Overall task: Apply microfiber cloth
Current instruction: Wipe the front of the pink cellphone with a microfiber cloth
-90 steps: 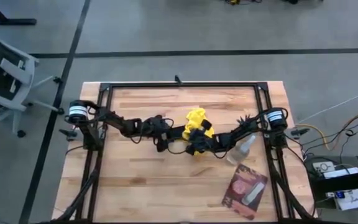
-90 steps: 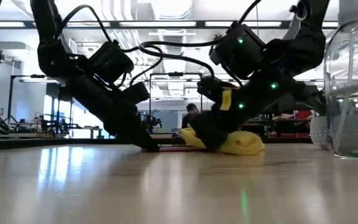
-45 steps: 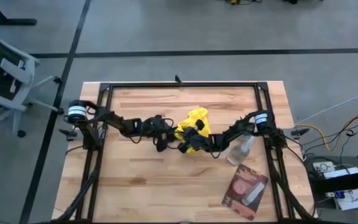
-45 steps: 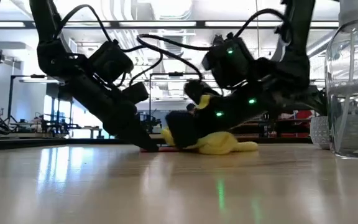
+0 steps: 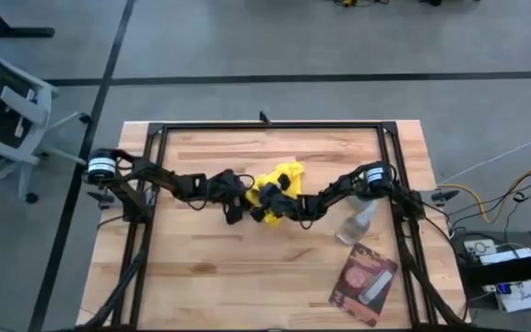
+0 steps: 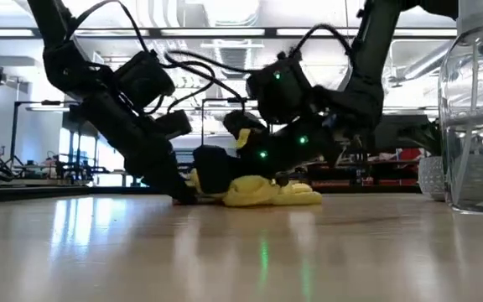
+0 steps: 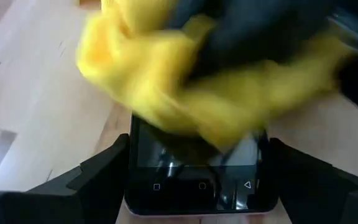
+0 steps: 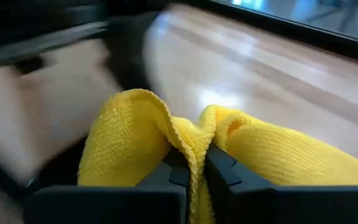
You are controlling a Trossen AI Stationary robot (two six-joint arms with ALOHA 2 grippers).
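Right claw (image 8: 194, 180) is pinched tight on a fold of the microfiber cloth (image 5: 273, 187), which sits at mid-frame in the high view on the wooden counter (image 5: 201, 267). In the low view the cloth (image 6: 262, 191) lies bunched on the counter surface under both arms. Left claw (image 7: 197, 186) has its two fingers spread either side of a dark smartphone (image 7: 197, 174), gripping its edges; the cloth drapes over the phone's far end. Phone shows three nav icons along its near edge, no readable text. Clear spray bottle (image 5: 358, 221) stands just right of the right arm. Pink-and-dark packet (image 5: 364, 281) lies at lower right; label unreadable.
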